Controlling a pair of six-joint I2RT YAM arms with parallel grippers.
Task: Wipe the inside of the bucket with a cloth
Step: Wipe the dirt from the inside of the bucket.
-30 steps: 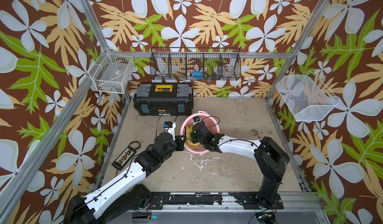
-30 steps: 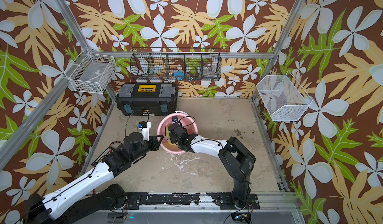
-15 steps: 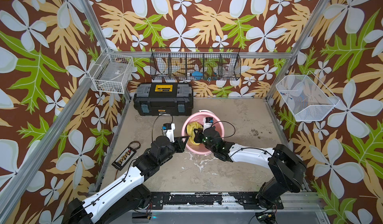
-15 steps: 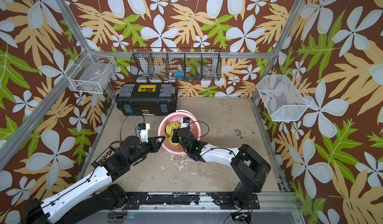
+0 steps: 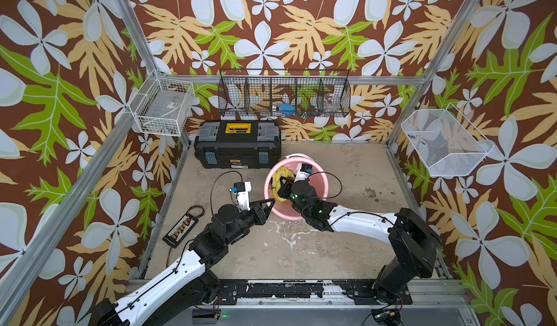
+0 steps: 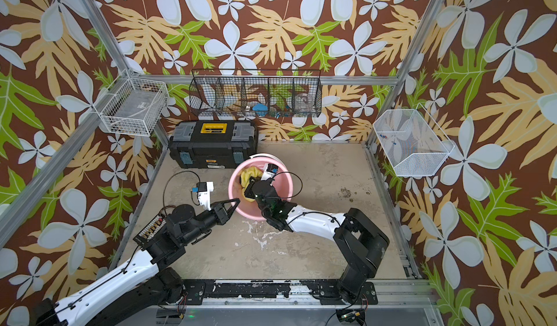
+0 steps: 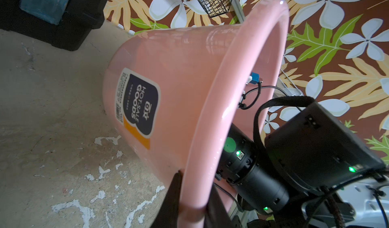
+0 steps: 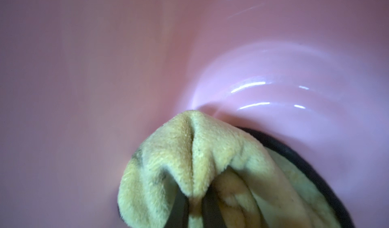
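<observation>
The pink bucket (image 5: 320, 187) (image 6: 283, 186) stands on the floor in front of the toolbox, with its dark label (image 7: 140, 106) facing the left arm. My left gripper (image 5: 272, 201) (image 6: 237, 201) (image 7: 194, 208) is shut on the bucket's near-left rim, one finger outside and one inside. My right arm reaches over the near rim into the bucket. Inside, my right gripper (image 8: 194, 208) is shut on the bunched yellow cloth (image 5: 278, 177) (image 6: 248, 175) (image 8: 189, 153), which presses against the left inner wall close to the rim.
A black-and-yellow toolbox (image 5: 238, 143) sits right behind the bucket against the back wall. A black strip with a cable (image 5: 182, 227) lies on the floor at the left. Wire baskets (image 5: 284, 94) (image 5: 164, 107) (image 5: 446, 142) hang on the walls. White patches (image 5: 284, 237) mark the floor.
The right gripper has carried the cloth along the bucket's left inner wall from the near side toward the far side. The right elbow swung outward. The left gripper kept its hold on the rim.
</observation>
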